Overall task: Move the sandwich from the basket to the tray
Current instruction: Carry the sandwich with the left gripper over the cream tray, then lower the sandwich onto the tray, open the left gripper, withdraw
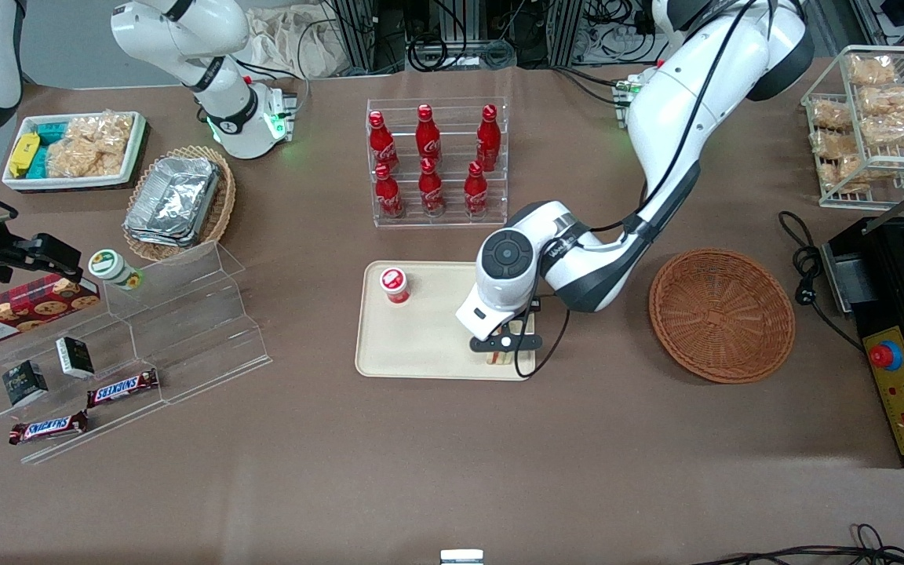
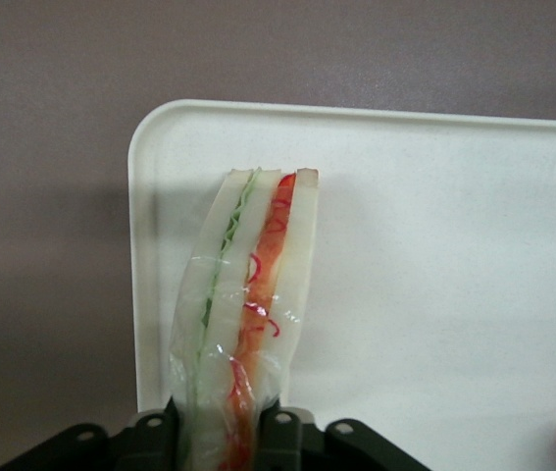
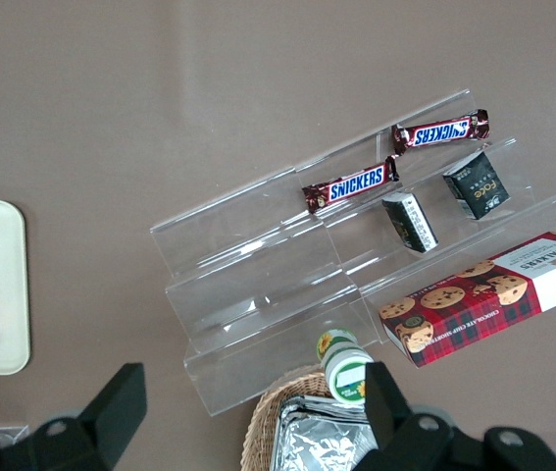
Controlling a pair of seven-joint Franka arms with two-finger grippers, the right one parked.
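Observation:
My left gripper [image 1: 501,351] is over the corner of the cream tray [image 1: 421,345] that is nearest the front camera and the basket. It is shut on the sandwich [image 1: 497,359], a plastic-wrapped wedge of pale bread with green and red-orange filling. In the left wrist view the sandwich [image 2: 248,304] stands on edge between my fingers [image 2: 282,432], low over the tray [image 2: 434,255] near its corner. The round reddish-brown basket [image 1: 721,314] lies beside the tray toward the working arm's end, with nothing in it.
A small red-capped cup [image 1: 395,285] stands on the tray toward the parked arm's end. A clear rack of red cola bottles [image 1: 436,161] stands farther from the camera than the tray. A black appliance [image 1: 903,329] sits past the basket. Clear snack steps [image 1: 122,345] lie toward the parked arm.

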